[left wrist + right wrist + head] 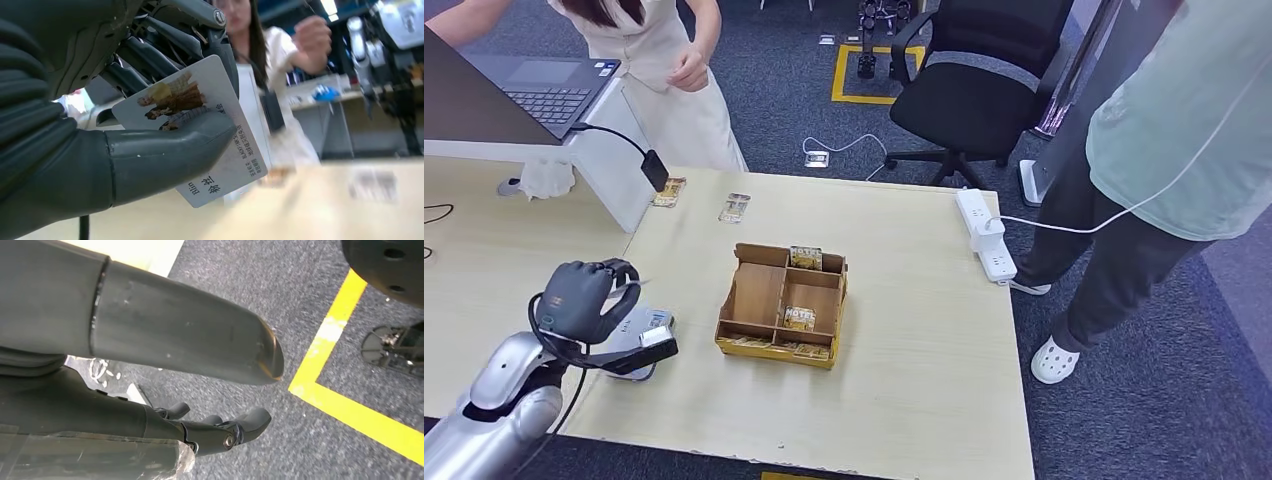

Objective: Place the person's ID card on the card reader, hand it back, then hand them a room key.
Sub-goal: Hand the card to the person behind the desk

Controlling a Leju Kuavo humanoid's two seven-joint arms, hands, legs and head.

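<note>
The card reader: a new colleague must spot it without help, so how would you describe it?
Start at the pale wooden table and find the open cardboard box in its middle. The card reader is the flat grey pad near the table's edge, just under the left hand. Unlike the small cards lying further back, it is grey and thicker.

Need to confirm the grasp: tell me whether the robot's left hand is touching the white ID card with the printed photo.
Touching. The left wrist view shows the left hand pinching the white ID card between its grey thumb and darker fingers.
</note>
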